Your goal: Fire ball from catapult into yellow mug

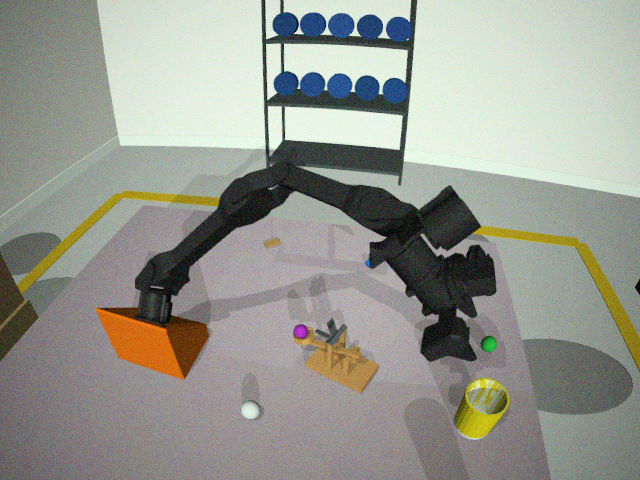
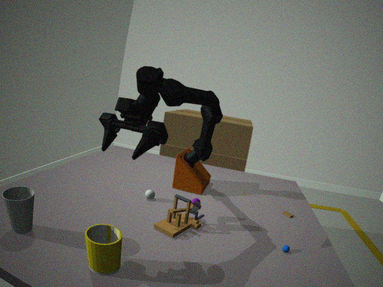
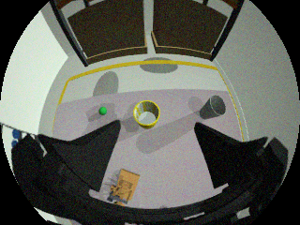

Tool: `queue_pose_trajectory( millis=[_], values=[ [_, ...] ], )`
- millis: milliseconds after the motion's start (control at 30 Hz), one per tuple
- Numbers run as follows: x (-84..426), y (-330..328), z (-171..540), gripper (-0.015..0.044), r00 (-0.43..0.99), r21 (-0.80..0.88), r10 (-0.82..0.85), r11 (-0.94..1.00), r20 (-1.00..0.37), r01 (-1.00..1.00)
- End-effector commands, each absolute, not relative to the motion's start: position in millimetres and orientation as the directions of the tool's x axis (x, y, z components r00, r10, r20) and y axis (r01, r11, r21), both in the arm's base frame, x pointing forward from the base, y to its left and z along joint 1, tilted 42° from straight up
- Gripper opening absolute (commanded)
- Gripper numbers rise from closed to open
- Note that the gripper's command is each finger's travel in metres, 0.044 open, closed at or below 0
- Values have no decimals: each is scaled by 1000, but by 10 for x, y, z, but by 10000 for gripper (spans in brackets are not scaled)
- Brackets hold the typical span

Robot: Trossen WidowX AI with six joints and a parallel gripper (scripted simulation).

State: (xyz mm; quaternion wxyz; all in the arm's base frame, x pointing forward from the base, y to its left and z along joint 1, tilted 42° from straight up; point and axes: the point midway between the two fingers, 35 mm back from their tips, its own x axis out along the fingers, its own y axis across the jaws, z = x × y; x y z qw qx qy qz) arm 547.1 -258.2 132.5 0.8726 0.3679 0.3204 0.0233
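Observation:
The purple ball (image 1: 300,331) (image 2: 194,200) sits in the cup at the raised-looking end of the wooden catapult (image 1: 364,376) (image 2: 171,228) (image 3: 129,180). The catapult's other end faces roughly toward the yellow mug (image 1: 475,419) (image 2: 105,256) (image 3: 140,108); the exact aim is hard to tell. The mug stands upright. My gripper (image 2: 118,154) (image 3: 159,126) is wide open and empty, high above the table on the mug side of the catapult. The ball is hidden in the wrist view, and whether the throwing arm is latched cannot be told.
A white ball (image 1: 250,409) (image 2: 149,194), a green ball (image 1: 488,344) (image 3: 103,111) and a blue ball (image 1: 368,263) (image 2: 285,248) lie apart on the table. A grey cup (image 2: 22,214) (image 3: 213,108) stands near the yellow mug. A small wooden block (image 1: 271,242) (image 2: 288,214) lies farther off.

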Motion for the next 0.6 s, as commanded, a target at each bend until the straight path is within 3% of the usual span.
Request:
queue_pose_trajectory(
  millis=[0,133,567],
  values=[
    [5477,-2584,1339,440,796,661,277,725,-538,194],
    [5473,-2533,1374,440,796,661,284,727,-534,185],
    [5473,-2533,1374,99,796,661,284,727,-534,185]
  ],
)
